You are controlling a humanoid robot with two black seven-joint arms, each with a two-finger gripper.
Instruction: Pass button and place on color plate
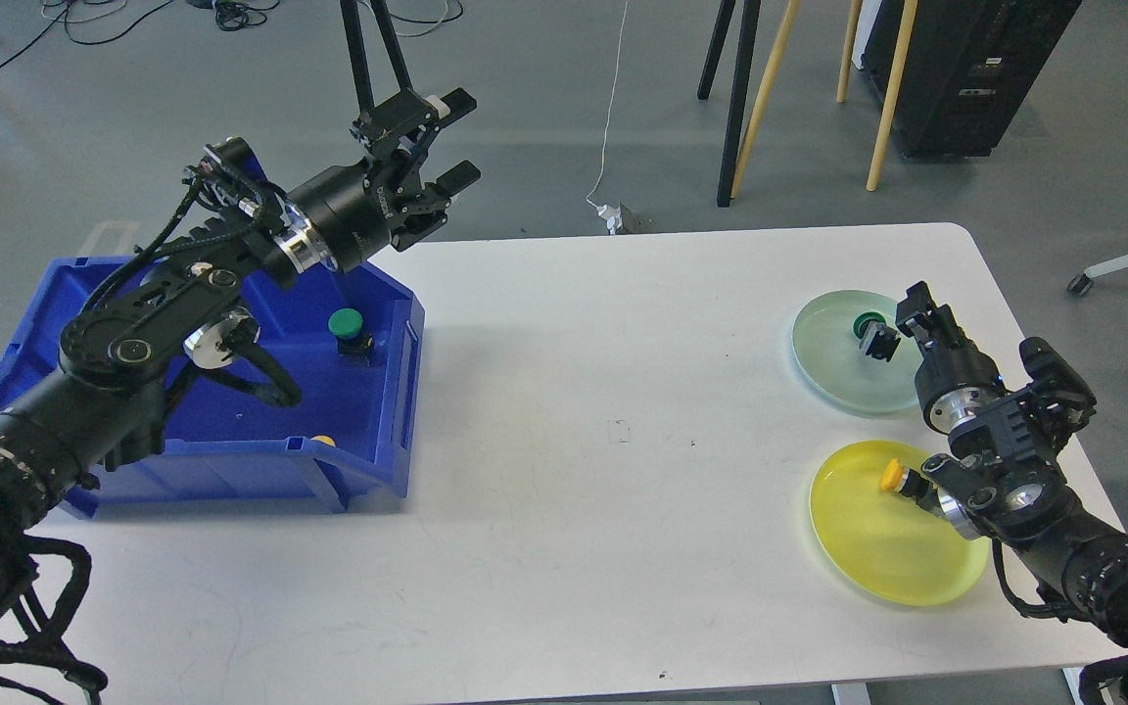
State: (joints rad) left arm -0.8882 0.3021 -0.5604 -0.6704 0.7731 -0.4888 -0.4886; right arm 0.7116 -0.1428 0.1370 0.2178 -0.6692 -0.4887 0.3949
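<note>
A green button (866, 327) with a black base lies on the pale green plate (828, 362) at the table's right. My right gripper (902, 321) is right beside it, at the plate's right rim, seen from behind; I cannot tell whether its fingers still hold the button. A yellow button (892, 478) lies on the yellow plate (877, 558), its body partly hidden by my right arm. My left gripper (451, 137) is open and empty, raised above the back right corner of the blue bin (398, 392).
The blue bin at the left holds another green button (346, 323) and a yellow button (324, 441) near its front wall. Stand legs and wooden poles rise behind the table's far edge.
</note>
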